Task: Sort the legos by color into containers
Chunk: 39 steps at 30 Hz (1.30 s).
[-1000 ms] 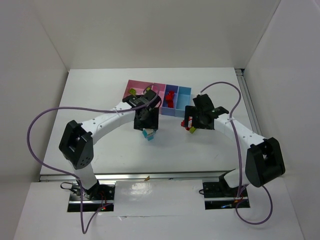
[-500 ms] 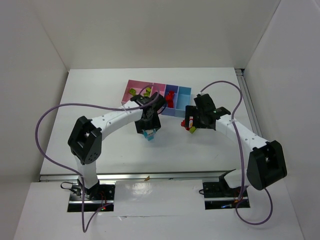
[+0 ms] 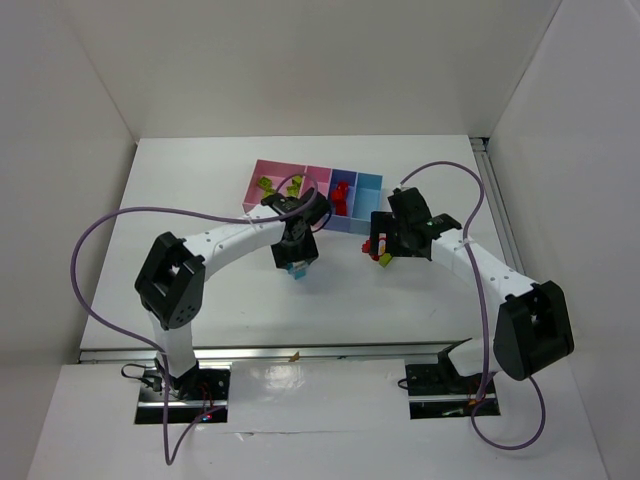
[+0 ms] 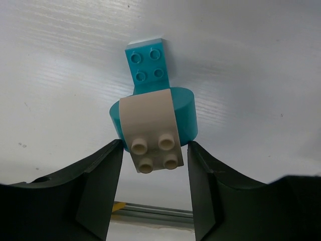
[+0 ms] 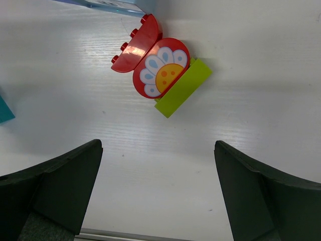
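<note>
A clump of cyan and white legos lies on the white table, seen small in the top view. My left gripper stands over it, its fingers pressed against both sides of the round cyan brick. A red and lime green clump with a flower print lies beside the containers. My right gripper is wide open and empty just short of it. Green legos lie in the left pink bin. A red lego lies in the periwinkle bin.
The row of bins stands at the back middle of the table, with a light blue bin at its right end. White walls close in the left, back and right sides. Purple cables loop off both arms.
My left arm has swung and lowered its gripper onto the cyan and white clump. My right gripper has stayed near the red and green clump.
</note>
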Motion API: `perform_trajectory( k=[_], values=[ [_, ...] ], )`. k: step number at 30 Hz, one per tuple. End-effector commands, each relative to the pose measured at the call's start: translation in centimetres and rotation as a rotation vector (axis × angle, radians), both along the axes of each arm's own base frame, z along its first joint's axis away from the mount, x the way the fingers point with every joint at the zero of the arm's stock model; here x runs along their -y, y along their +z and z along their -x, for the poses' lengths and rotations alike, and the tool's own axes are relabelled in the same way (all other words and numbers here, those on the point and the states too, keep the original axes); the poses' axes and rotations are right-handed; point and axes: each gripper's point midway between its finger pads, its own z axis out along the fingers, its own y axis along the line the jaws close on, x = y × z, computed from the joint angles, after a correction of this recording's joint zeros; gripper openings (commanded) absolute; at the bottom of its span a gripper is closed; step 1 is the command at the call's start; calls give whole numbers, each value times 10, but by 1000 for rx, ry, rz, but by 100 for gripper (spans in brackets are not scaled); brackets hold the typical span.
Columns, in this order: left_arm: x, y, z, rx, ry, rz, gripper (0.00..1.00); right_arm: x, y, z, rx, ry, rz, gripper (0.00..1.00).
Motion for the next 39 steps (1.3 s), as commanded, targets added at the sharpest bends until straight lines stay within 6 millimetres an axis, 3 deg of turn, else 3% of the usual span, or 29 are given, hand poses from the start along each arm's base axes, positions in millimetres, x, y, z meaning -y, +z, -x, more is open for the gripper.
perform_trajectory(
  k=[1, 10, 14, 19, 26, 29, 30, 31, 34, 36, 39],
  values=[
    [-3, 6, -5, 35, 0, 5, 65, -2, 16, -3, 36, 9, 0, 100],
    [-3, 17, -14, 78, 1, 23, 67, -3, 16, -6, 34, -6, -10, 100],
    [-4, 18, -14, 84, -7, 26, 75, -5, 13, -5, 22, -1, -13, 100],
    [1, 28, -20, 126, -15, 58, 75, -5, 10, -5, 5, -1, -6, 100],
    [0, 18, -22, 102, 1, 52, 65, -5, 7, -5, -3, -1, -2, 100],
    [1, 19, -24, 111, 1, 59, 56, -5, 7, -5, -3, -1, -2, 100],
    [1, 19, -24, 111, 1, 59, 46, -5, 7, -5, -3, -1, -2, 100],
    [1, 19, -24, 110, -7, 56, 43, -6, 7, -5, -6, 4, -9, 100],
    [3, 33, -27, 141, -31, 71, 32, -11, 7, -3, -15, 10, -33, 100],
    [7, 49, -30, 172, -61, 94, 23, -14, 7, -1, -23, 22, -49, 100],
    [19, 83, -40, 248, -235, 148, 0, -28, 21, -4, 8, 62, -118, 100]
  ],
)
